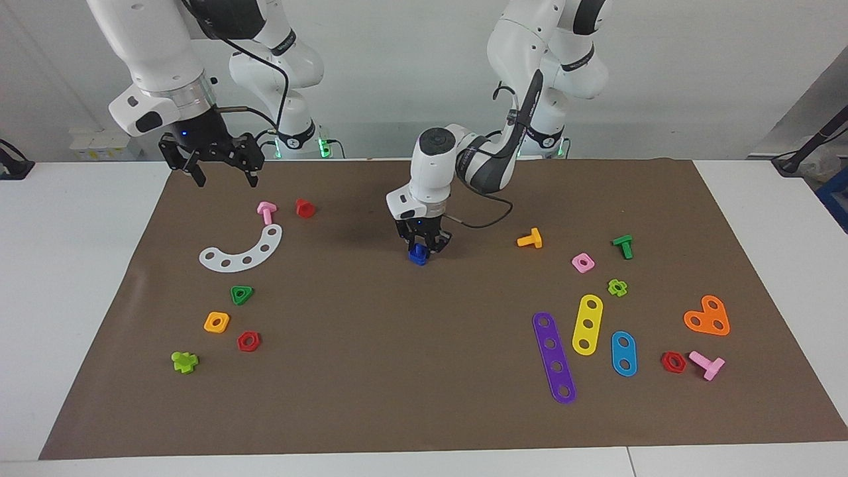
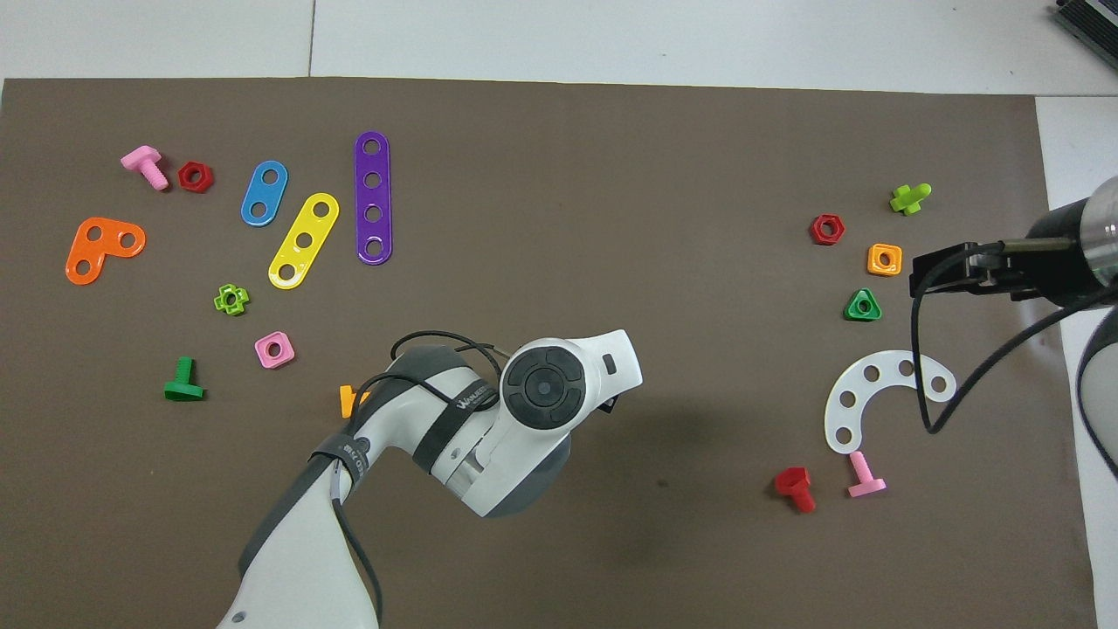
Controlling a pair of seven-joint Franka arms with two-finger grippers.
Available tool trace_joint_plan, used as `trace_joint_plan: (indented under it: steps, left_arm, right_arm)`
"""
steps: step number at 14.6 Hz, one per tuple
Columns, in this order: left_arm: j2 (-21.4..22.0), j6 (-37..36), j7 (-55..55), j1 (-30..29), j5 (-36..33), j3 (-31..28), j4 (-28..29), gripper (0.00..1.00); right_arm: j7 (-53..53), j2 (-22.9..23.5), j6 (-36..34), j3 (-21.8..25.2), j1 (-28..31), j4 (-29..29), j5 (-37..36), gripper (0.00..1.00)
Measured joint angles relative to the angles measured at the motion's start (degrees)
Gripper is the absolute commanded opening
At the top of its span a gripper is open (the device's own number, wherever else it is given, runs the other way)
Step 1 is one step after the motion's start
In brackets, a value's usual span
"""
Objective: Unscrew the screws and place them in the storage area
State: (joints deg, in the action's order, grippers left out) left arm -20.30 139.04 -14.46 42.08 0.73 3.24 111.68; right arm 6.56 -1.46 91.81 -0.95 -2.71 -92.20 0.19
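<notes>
- Presently, left end effector (image 1: 423, 249): down at the middle of the brown mat (image 1: 424, 397), pointing straight down; fingers drawn in narrow on the dark-blue screw (image 1: 417, 256); hidden under the arm's own wrist in the overhead view
- Screw: sits directly below the left end effector, between its fingertips, on or just at the mat, near the middle of the surface; upper part covered by the fingers, so the head shape cannot be made out; whether a nut sits under it cannot be told
- Long axis: judged upright, in line with the end effector's own downward axis; any twist or lift would run along that line
- Nearer arm: the left, already on the piece; the right is well apart
- Right end effector (image 1: 222, 173): hangs in the air over the mat's edge at the right arm's end, fingers spread wide, holding nothing; this arm waits
- Containers: no tray, bin or box visible on the surface; storage area not marked
- Loose pieces, right arm's end: white curved strip (image 1: 242, 250), pink bolt (image 1: 266, 212), red bolt (image 1: 305, 207), green triangular nut (image 1: 242, 295)
- Loose pieces, left arm's end: orange bolt (image 1: 530, 239), purple strip (image 1: 554, 357), yellow strip (image 1: 587, 324)
</notes>
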Motion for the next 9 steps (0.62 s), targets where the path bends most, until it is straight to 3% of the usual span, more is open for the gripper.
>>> trace_joint_plan:
  steps: [9]
  left_arm:
    - [0.0,-4.3,-0.2,-0.1,0.0,-0.1,-2.8,0.02]
  right_arm:
    - [0.0,0.0,0.0,-0.1,-0.8,0.0,0.0,1.0]
